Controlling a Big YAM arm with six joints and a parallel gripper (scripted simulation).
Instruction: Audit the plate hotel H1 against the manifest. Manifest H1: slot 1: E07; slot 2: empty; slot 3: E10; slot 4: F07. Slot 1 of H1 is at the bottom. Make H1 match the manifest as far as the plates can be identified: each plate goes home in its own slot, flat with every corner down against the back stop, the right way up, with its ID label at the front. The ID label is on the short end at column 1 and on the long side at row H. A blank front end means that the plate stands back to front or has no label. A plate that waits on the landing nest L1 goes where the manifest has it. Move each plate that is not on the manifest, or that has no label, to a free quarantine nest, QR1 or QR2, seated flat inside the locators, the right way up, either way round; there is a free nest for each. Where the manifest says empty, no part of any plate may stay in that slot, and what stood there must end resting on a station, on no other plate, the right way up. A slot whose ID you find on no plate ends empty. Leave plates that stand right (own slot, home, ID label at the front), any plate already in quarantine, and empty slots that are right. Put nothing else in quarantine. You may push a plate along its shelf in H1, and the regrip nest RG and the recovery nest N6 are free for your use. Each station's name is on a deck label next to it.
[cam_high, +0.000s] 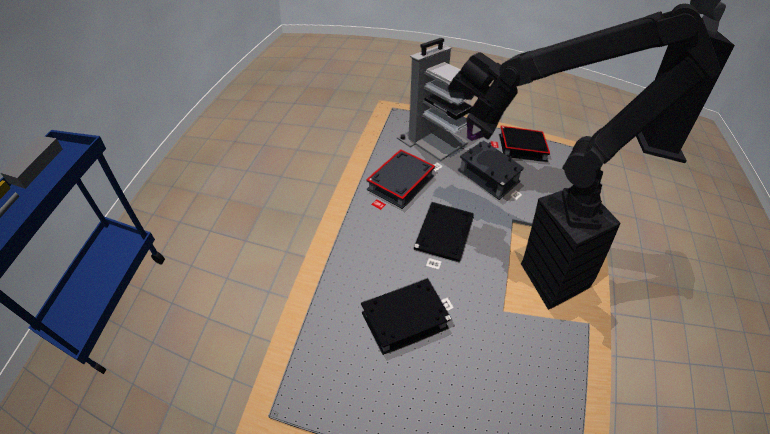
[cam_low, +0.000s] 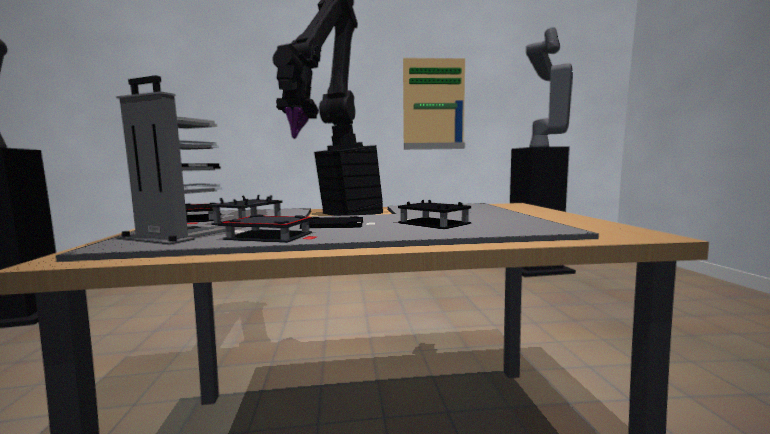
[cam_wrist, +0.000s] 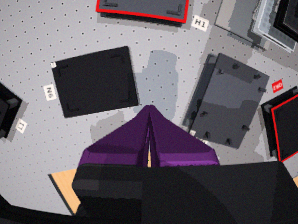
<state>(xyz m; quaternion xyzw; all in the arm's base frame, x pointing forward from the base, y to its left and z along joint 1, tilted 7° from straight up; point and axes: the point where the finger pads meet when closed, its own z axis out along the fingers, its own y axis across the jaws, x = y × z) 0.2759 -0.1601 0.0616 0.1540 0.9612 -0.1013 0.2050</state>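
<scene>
My purple two-fingered hand is hanging pinched shut, gripping nothing, above the grey perforated tabletop, just in front of the grey plate hotel tower with the black handle. Plates are sitting on its shelves; labels unreadable. Below me a flat black plate is lying beside a dark grey raised nest.
</scene>
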